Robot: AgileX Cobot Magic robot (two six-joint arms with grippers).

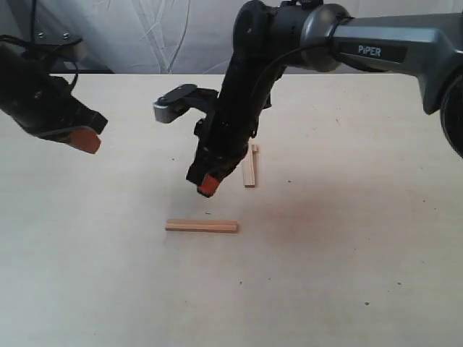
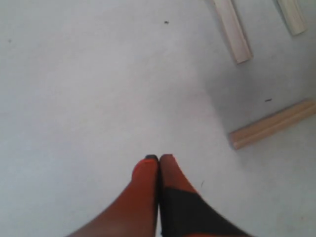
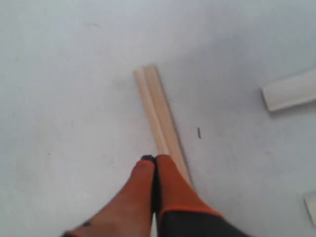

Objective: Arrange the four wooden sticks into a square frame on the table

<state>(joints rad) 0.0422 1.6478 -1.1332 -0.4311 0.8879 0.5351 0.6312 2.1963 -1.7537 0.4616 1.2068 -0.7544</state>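
Two wooden sticks and the end of a third show on the table [image 1: 347, 275] in the exterior view: one lies crosswise [image 1: 201, 226] near the front and another lies lengthwise [image 1: 250, 165] beside the right arm. They lie apart, and no square frame shows. My right gripper [image 1: 207, 185] hangs shut between them with nothing in it. In the right wrist view its tips [image 3: 154, 159] overlap the near end of a stick [image 3: 157, 111]; a second stick [image 3: 290, 91] lies off to the side. My left gripper [image 1: 81, 139] hovers shut and empty at far left. The left wrist view shows its tips [image 2: 159, 158] and three sticks [image 2: 234, 30] [image 2: 292, 15] [image 2: 272, 123].
A wrinkled white cloth [image 1: 159, 32] hangs behind the table's far edge. The right arm [image 1: 249, 87] reaches in from the upper right across the middle and hides part of the table behind it.
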